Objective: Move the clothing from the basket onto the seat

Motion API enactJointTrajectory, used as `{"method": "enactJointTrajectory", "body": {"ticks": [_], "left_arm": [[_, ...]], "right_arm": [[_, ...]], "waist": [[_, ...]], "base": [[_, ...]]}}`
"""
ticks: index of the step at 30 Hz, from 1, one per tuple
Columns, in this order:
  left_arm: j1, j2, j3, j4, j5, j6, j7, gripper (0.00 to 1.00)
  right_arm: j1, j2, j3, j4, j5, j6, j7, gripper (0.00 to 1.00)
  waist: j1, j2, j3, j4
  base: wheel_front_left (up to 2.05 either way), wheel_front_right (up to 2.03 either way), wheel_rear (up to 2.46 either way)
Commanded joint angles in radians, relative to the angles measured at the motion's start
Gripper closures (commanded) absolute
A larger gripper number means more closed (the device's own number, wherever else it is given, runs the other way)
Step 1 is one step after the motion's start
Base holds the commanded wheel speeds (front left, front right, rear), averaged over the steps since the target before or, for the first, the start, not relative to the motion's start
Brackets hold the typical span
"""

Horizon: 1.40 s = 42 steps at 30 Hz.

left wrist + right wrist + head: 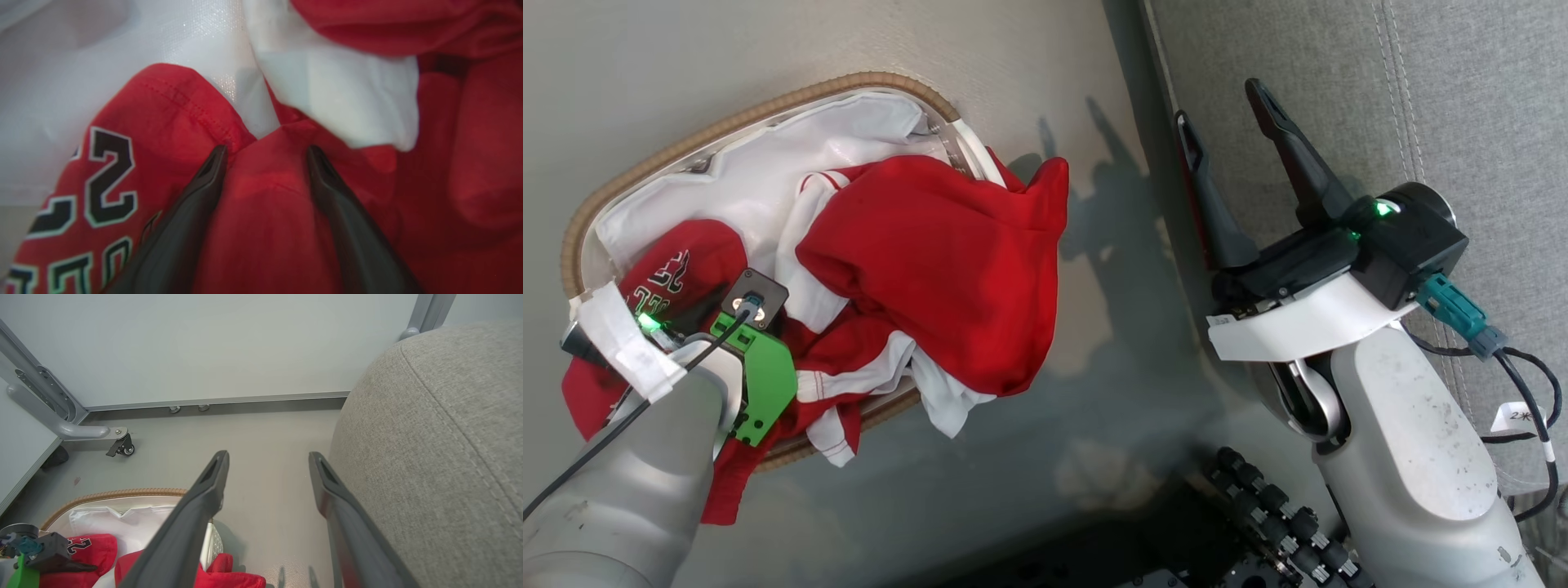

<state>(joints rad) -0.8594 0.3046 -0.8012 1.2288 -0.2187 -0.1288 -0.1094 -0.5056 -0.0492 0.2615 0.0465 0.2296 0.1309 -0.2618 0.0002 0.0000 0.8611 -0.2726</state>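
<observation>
Count: 2 red garments, the numbered garment (pixel 678 269) and the white-panelled garment (pixel 931 261); 1 basket (pixel 768 102); 1 seat (pixel 1462 98); 2 grippers. Both garments are in the basket, on the floor left of the seat. The white-panelled garment spills over the basket's right rim. Left gripper (pixel 266 151) is spread wide, a fold of the numbered garment between its fingers, nothing pinched. Right gripper (pixel 1217 102) is wide and empty, by the seat's left edge. The basket's near rim is partly hidden under cloth.

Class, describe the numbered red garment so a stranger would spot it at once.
Left of the grey seat, an oval basket stands on the floor. At its end away from the seat lies the numbered garment. It alone bears black, white-edged numerals; the other red garment, draped over the rim nearer the seat, has none.
</observation>
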Motion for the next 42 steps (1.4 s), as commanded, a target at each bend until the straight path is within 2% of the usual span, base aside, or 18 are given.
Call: {"method": "enactJointTrajectory", "body": {"ticks": [1,5,6,7,11,15,24,33,36,42], "left_arm": [[-0.018,0.008,-0.012,0.01,-0.009,-0.003,0.021,0.0],[-0.004,0.009,-0.048,0.025,-0.044,-0.003,0.081,0.0],[0.007,0.007,-0.058,0.026,-0.058,-0.003,0.094,0.64],[0.012,0.007,-0.064,0.026,-0.067,-0.003,0.102,1.0],[0.034,0.01,-0.095,0.019,-0.111,-0.003,0.124,1.0],[0.045,0.008,-0.114,0.002,-0.137,-0.003,0.076,1.0],[0.086,-0.057,-0.097,0.021,-0.183,0.018,-0.068,1.0],[0.146,-0.119,-0.066,0.01,-0.223,0.046,-0.149,1.0],[0.174,-0.132,-0.049,-0.027,-0.235,0.054,-0.157,1.0],[0.247,-0.126,0.018,-0.207,-0.237,0.09,-0.155,1.0]], "right_arm": [[-0.009,-0.003,0.002,-0.005,0.011,0.0,-0.005,0.0],[-0.011,-0.003,0.009,-0.004,0.015,0.0,-0.005,0.0],[-0.011,-0.003,0.01,-0.001,0.016,0.0,-0.005,0.0],[-0.009,-0.003,0.01,0.001,0.017,0.0,-0.005,0.0],[-0.002,-0.003,0.012,0.012,0.014,0.0,-0.005,0.0],[0.012,-0.003,0.008,0.028,-0.001,0.0,-0.005,0.0],[0.058,-0.003,-0.004,0.076,-0.025,0.0,-0.005,0.0],[0.131,-0.004,-0.028,0.125,-0.049,0.0,-0.005,0.0],[0.161,-0.004,-0.045,0.142,-0.057,0.0,-0.005,0.0],[0.218,-0.004,-0.064,0.163,-0.072,0.0,-0.005,0.0]], "waist": [[-0.0002,0.0,0.007,-0.008],[-0.0002,0.0,0.006,-0.014],[-0.0002,0.0,0.002,-0.015],[-0.0002,0.0,-0.003,-0.015],[-0.0002,0.0,-0.032,-0.016],[-0.0002,0.0,-0.082,-0.007],[-0.0002,0.0,-0.237,0.033],[-0.0002,0.0,-0.411,0.082],[-0.0002,0.0,-0.47,0.102],[-0.0002,0.0,-0.559,0.137]], "base": [[0.0,0.0,0.0],[0.0,0.0,0.0],[0.0,0.0,0.0],[0.0,0.0,0.0],[0.0,0.0,0.0],[0.0,0.0,0.0],[0.0,0.0,0.0],[0.0,0.0,0.0],[0.0,0.0,0.0],[0.0,0.0,0.0]]}}
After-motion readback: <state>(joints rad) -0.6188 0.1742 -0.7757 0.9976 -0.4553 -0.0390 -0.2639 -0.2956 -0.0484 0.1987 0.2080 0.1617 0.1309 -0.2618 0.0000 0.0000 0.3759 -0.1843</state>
